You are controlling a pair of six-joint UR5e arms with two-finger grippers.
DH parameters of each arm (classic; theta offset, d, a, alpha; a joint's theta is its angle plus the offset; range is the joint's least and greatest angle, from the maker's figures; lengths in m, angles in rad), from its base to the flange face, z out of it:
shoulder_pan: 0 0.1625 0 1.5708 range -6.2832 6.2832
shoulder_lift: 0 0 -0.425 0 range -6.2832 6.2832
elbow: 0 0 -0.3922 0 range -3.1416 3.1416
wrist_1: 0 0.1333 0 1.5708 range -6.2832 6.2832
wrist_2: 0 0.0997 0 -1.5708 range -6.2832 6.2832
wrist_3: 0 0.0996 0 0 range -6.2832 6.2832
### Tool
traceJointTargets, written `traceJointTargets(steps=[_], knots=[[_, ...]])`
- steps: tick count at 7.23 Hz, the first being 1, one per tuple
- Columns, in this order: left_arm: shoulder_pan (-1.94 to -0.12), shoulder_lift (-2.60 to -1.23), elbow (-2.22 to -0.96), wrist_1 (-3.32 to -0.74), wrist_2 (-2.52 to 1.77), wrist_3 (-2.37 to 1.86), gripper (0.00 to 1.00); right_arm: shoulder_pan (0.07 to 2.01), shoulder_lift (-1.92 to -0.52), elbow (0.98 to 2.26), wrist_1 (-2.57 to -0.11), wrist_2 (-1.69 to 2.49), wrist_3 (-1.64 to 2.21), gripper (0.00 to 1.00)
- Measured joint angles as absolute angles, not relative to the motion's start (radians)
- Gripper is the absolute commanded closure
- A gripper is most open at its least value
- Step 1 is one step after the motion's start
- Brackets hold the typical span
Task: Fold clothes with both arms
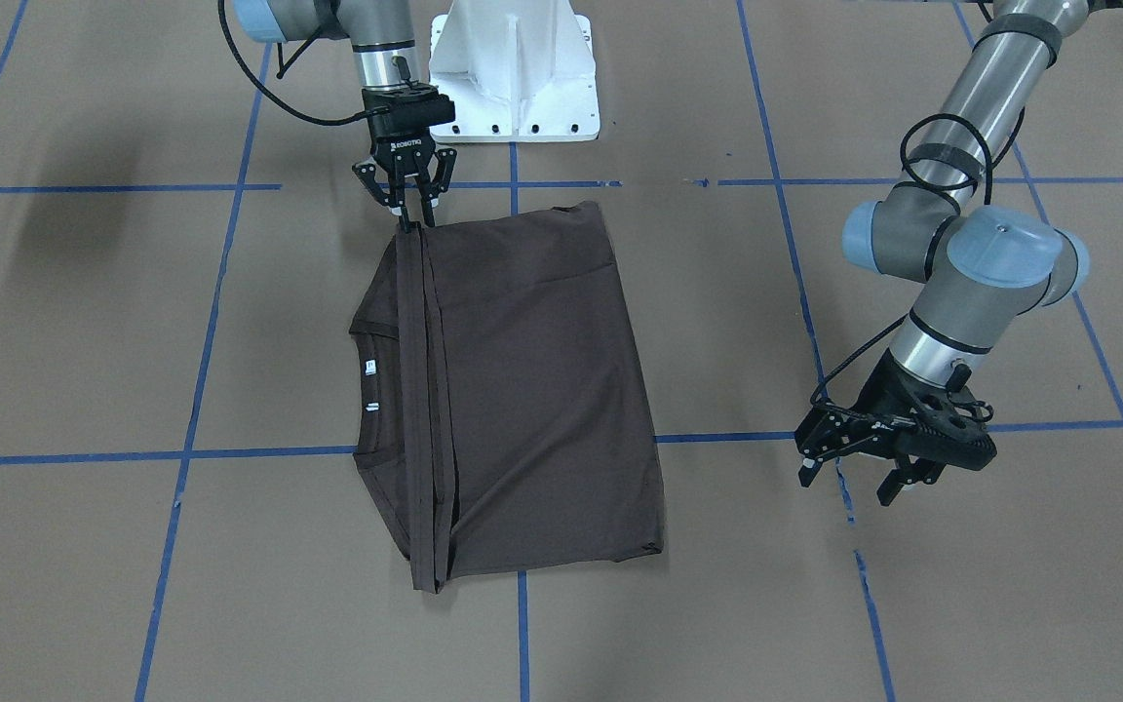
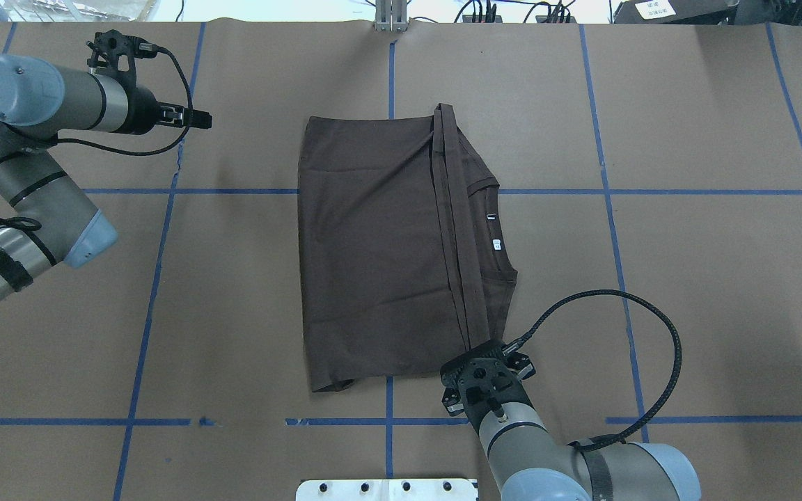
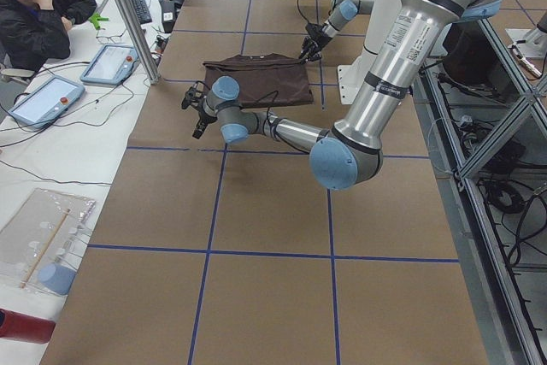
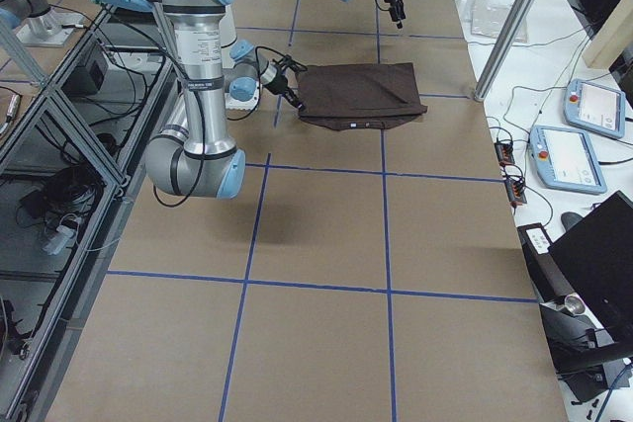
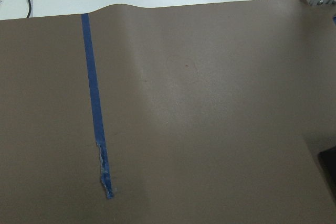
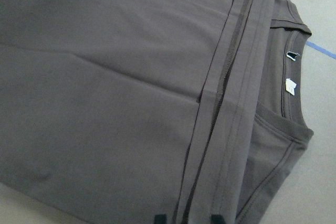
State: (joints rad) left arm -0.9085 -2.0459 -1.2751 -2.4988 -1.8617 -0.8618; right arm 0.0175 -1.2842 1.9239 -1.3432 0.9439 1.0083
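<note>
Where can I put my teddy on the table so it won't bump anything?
There is plenty of bare table past the T-shirt's collar side, toward the robot's right. More bare room lies between its folded edge and the left tool. It is crowded at the corner near the white base, where the right tool sits at the hem.

The surface (image 2: 234,299) is covered in plain brown paper, marked into large squares by lines of blue tape (image 2: 154,278). One tape end (image 5: 105,182) is torn and ragged. A dark brown T-shirt (image 2: 373,243) lies flat near the middle, folded into a rough rectangle over a crossing of two tape lines. Its hem is laid across it beside the collar, which faces the robot's right. A white base (image 1: 513,97) stands on the surface just beyond the shirt's near edge.
</note>
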Motion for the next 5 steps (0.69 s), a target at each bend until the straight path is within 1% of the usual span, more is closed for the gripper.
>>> traceJointTargets(steps=[4, 5], knots=[[-0.907, -2.043, -1.272, -2.499, -1.861, -0.861, 0.00, 0.022, -1.281, 1.925, -1.342, 0.945, 0.993, 0.60], [-0.907, -2.043, -1.271, -2.499, -1.861, -0.861, 0.00, 0.022, -1.281, 1.926, -1.342, 0.945, 0.994, 0.64]])
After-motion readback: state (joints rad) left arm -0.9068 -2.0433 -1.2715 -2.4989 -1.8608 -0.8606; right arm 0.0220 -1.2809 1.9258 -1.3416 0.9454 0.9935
